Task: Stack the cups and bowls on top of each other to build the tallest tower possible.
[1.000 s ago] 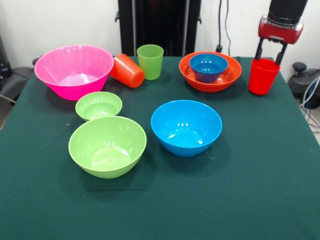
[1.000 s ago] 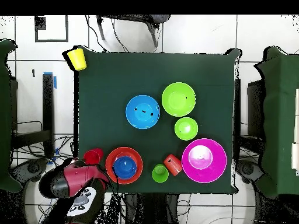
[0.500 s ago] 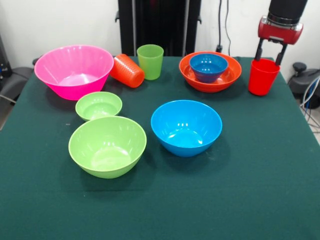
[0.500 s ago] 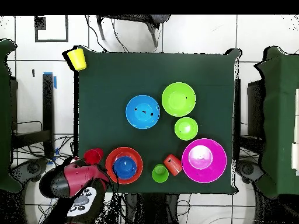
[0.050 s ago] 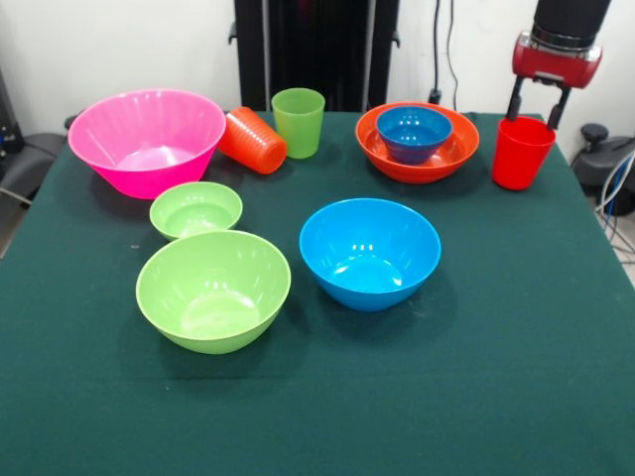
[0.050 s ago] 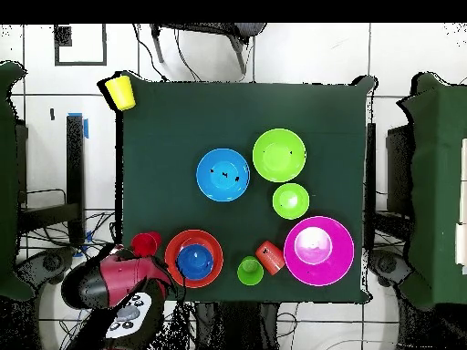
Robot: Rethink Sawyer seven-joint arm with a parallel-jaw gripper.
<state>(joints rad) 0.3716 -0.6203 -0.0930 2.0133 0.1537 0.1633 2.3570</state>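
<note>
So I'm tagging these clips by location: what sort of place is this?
Probably a robotics lab. A table under dark green cloth holds bright plastic bowls and cups, a red and black robot gripper hangs over a red plastic cup, and cables trail across the white tiled floor.

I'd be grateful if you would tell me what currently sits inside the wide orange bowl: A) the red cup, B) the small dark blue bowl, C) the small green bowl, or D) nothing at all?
B: the small dark blue bowl rests upright inside the wide orange bowl, while the small green bowl and the red cup stand on the table apart from it.
</note>
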